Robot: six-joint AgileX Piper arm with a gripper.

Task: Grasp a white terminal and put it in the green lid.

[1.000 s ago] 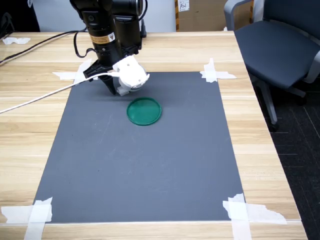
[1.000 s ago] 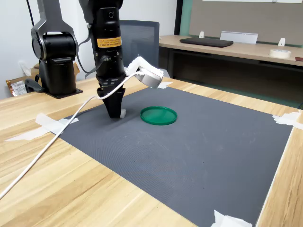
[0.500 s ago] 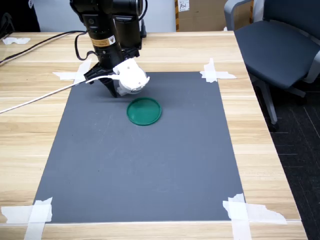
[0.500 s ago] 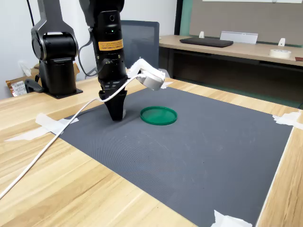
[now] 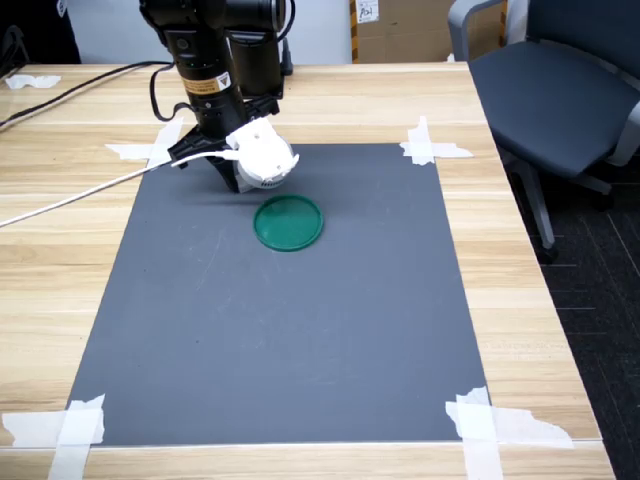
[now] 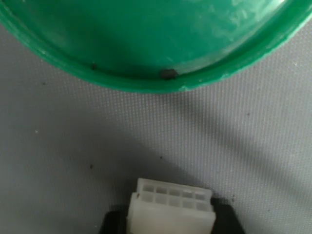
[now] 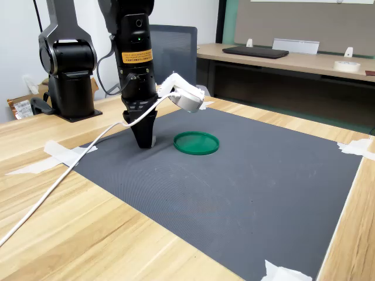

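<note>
Still low over the mat (image 7: 246, 175), as a second ago, gripper (image 7: 144, 142) pinched on the terminal (image 6: 170, 209), seen in the wrist view held between dark jaws. Hanging just left of the lid (image 7: 196, 143) in the second exterior view, not yet over it. Means grasp done; carry and drop remain.

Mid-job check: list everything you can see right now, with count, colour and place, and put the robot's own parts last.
white terminal: one, white, at the pincer tip, just outside the lid.
green lid: one, dark green, on the mat, empty.
mat: one, dark grey, taped to the table.
tape strips: white, at the mat's corners.
table: one, light wood.
office chair: one, dark, at the first exterior view's right.
cable: one, white, running across table to arm.
arm: one, black.
pincer: one, black, low over the mat beside the lid.
</note>
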